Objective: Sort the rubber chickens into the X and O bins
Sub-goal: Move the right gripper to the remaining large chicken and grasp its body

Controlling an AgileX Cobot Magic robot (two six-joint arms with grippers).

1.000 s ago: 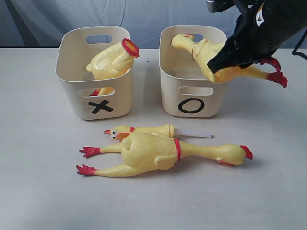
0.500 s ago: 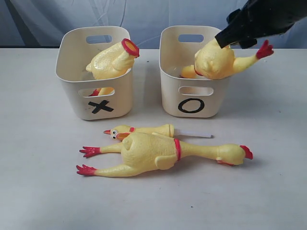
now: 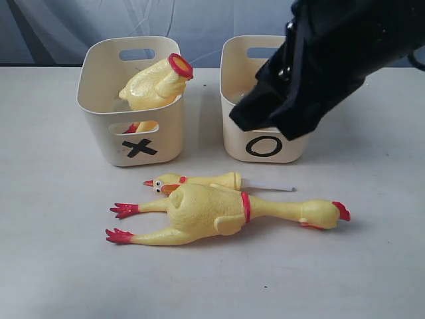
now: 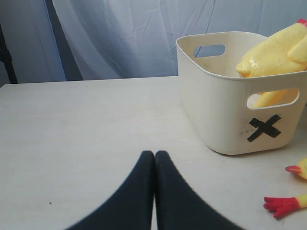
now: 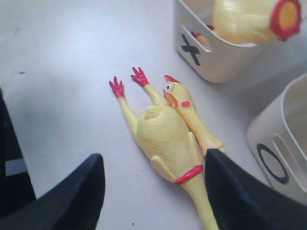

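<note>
A headless yellow rubber chicken body (image 3: 156,83) leans in the X bin (image 3: 106,129), also seen as the X bin (image 4: 225,110) with the body (image 4: 276,48) in the left wrist view. A whole chicken (image 3: 219,211) lies on the table before the bins, and a small head-and-neck piece (image 3: 192,181) touches its far side. My right gripper (image 3: 262,129) hangs open and empty in front of the O bin (image 3: 265,147), hiding that bin's inside. In the right wrist view this gripper (image 5: 153,158) points towards the whole chicken (image 5: 160,134). My left gripper (image 4: 154,153) is shut and empty, left of the X bin.
The two bins stand side by side at the back of the pale table (image 3: 60,252). A thin white stick (image 3: 272,187) pokes out from the head-and-neck piece. A blue-grey curtain (image 3: 53,26) hangs behind the table.
The chicken my right gripper held over the O bin went into it as the jaws opened. The right arm then swung up, and now covers the bin.
</note>
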